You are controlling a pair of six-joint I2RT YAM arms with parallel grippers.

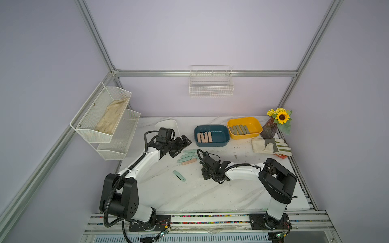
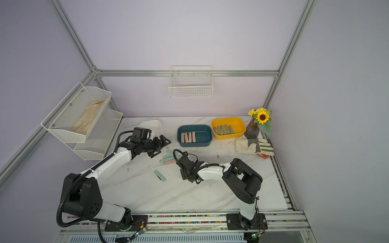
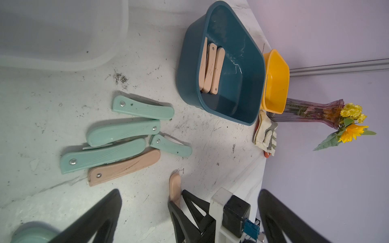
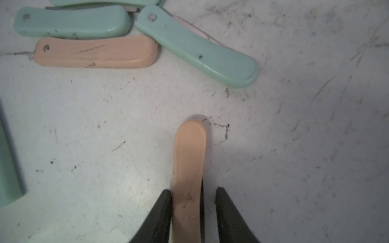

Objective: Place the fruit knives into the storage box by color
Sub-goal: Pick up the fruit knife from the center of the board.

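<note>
Marble (image 4: 84, 147): right end effector (image 4: 192, 193) loosely straddles pink knife (image 4: 189, 160).

We count five mint-green folded plastic knives (image 3: 143, 109), six peach-pink knives (image 3: 124, 166), five olive-grey knives (image 1: 238, 129), and three plastic tubs: white (image 1: 168, 123), teal (image 1: 210, 145), yellow (image 1: 244, 136).

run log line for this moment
right gripper: astride pink knife, gap one side | left gripper: open, empty | blue box: pink knives

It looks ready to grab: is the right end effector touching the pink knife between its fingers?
Touching. In the right wrist view, one finger of the right end effector lies against the pink knife; the other stands clear.
</note>
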